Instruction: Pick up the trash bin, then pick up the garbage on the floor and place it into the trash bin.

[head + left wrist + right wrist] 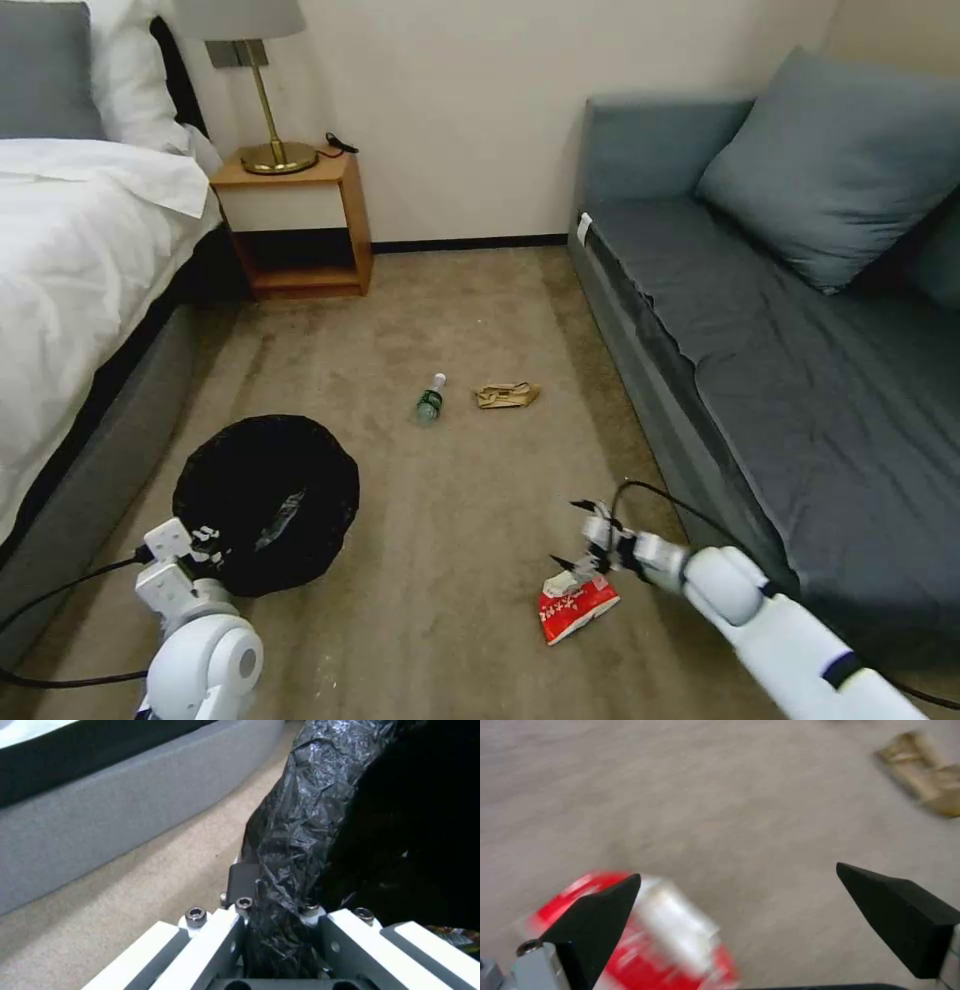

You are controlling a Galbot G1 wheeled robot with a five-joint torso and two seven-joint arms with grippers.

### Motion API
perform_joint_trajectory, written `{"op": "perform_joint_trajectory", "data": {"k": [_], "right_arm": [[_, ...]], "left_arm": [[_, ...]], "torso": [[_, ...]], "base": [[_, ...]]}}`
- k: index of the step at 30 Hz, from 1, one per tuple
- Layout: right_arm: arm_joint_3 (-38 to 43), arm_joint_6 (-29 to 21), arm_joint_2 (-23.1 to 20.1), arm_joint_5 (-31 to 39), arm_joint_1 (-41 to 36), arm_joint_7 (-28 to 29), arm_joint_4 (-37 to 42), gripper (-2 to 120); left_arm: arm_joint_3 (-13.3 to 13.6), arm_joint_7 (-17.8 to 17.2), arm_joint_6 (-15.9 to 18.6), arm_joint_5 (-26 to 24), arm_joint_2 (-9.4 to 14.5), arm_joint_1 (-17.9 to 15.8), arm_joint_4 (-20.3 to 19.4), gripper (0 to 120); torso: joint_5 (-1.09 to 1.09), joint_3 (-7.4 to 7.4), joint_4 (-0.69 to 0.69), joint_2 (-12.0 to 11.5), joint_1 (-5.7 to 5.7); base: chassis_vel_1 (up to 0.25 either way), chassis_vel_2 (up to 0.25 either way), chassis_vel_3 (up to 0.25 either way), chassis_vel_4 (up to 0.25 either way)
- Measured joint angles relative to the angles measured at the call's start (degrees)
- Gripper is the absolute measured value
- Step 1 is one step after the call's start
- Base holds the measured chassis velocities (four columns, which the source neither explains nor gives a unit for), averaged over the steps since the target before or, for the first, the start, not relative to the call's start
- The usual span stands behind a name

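The trash bin (265, 495), lined with a glossy black bag, is at the lower left beside the bed. My left gripper (205, 540) is shut on its near rim; the left wrist view shows the bagged rim (290, 832) pinched in that gripper (277, 907). A red-and-white wrapper (577, 605) lies on the carpet at the lower right. My right gripper (580, 540) hovers open just above its far end. In the right wrist view, one fingertip (605, 915) overlaps the wrapper (680, 930). A small green-labelled bottle (430, 398) and a tan paper bag (507, 395) lie farther ahead.
A bed (90, 260) runs along the left, close to the bin. A grey sofa (780, 330) lines the right side, close to my right arm. A wooden nightstand (300, 220) with a lamp stands against the far wall. Open carpet lies between them.
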Motion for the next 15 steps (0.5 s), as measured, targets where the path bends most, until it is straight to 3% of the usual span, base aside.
{"op": "perform_joint_trajectory", "data": {"k": [1,3,15], "right_arm": [[1.6,0.0,-0.4,0.2,-0.7,-5.5,0.3,100],[2.6,-0.1,-0.4,0.1,-1.3,-9.4,0.3,100],[1.5,1.4,5.3,-5.7,0.9,-9.8,-6.6,100]], "left_arm": [[0.0,0.1,0.0,0.0,0.0,-0.1,0.3,1],[0.0,0.3,0.0,0.0,0.1,-0.2,0.5,1],[-0.4,0.5,-0.6,0.2,0.1,1.1,0.4,1]], "torso": [[0.0,0.0,0.01,0.0,0.0],[-0.01,0.0,0.0,0.0,0.0],[-0.01,0.0,0.02,0.0,0.0]], "base": [[0.0,0.0,0.0,0.0],[0.0,0.0,0.0,0.0],[0.0,0.0,0.0,0.0]]}}
